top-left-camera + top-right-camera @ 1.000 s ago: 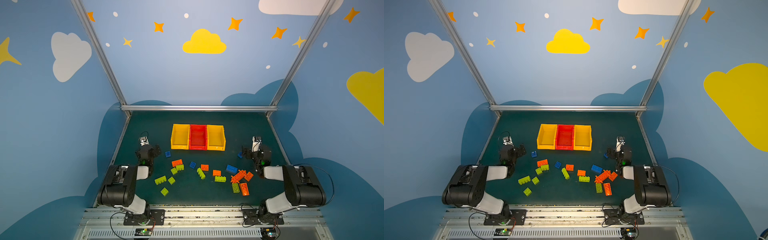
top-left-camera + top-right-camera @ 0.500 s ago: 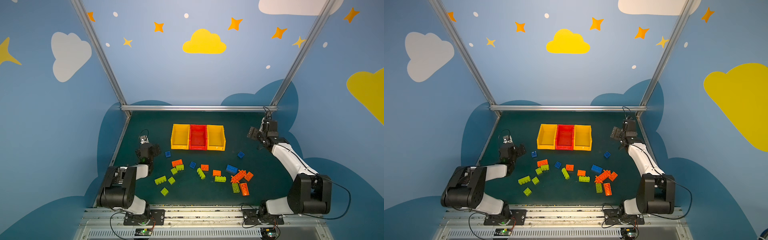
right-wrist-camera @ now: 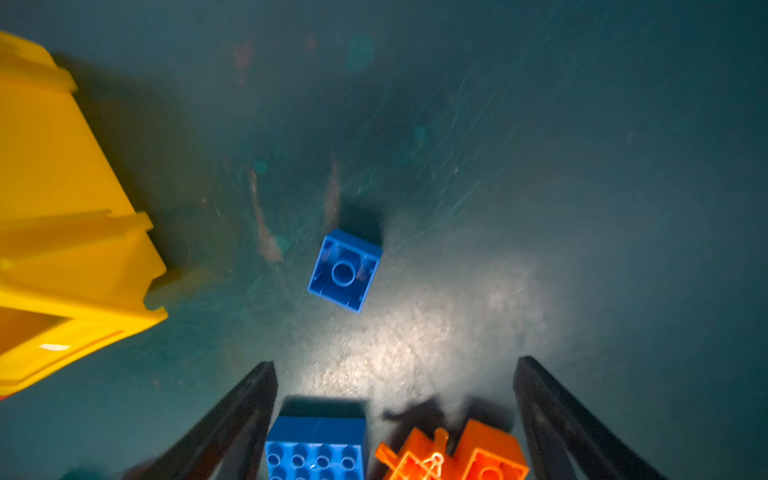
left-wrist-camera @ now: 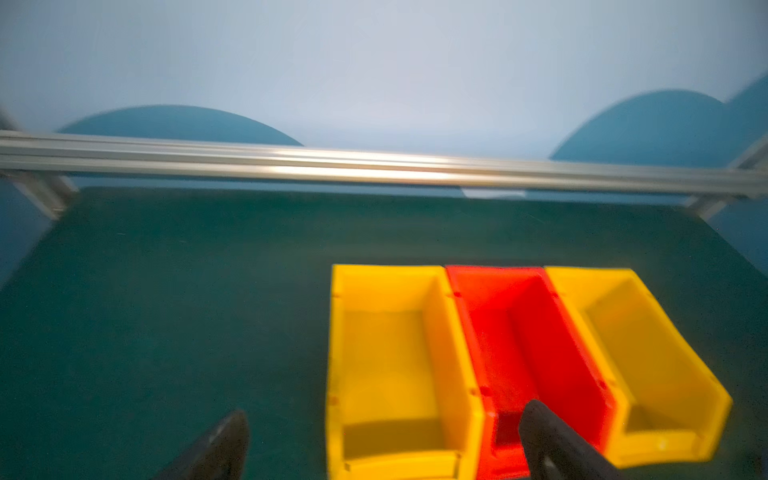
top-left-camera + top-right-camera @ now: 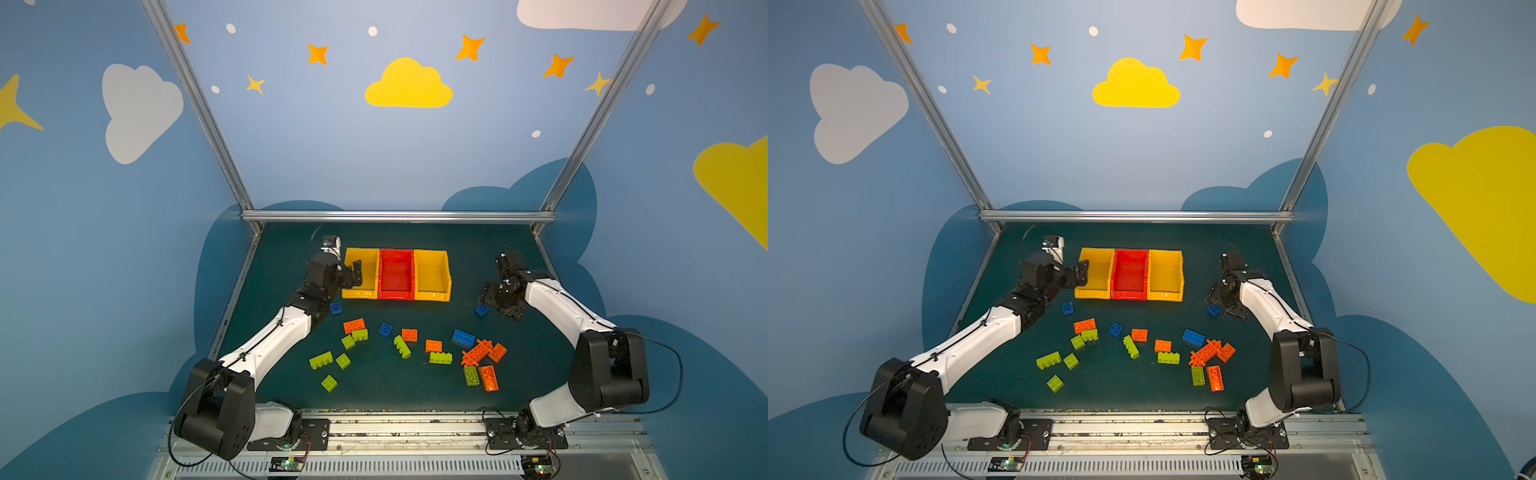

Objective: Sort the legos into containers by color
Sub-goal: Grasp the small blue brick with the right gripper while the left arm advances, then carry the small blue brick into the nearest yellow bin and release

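Two yellow bins (image 5: pixel 432 252), one red bin (image 5: pixel 397 251), all plain. Lime bricks (image 5: pixel 321 360), orange bricks (image 5: pixel 354 325), blue bricks (image 5: pixel 463 337): solid colours. The mat (image 5: pixel 415 390) is dark green. The walls (image 5: pixel 374 166) are blue, patterned with white and yellow clouds, orange stars and white dots. The arms (image 5: pixel 274 340) are white with black joints.
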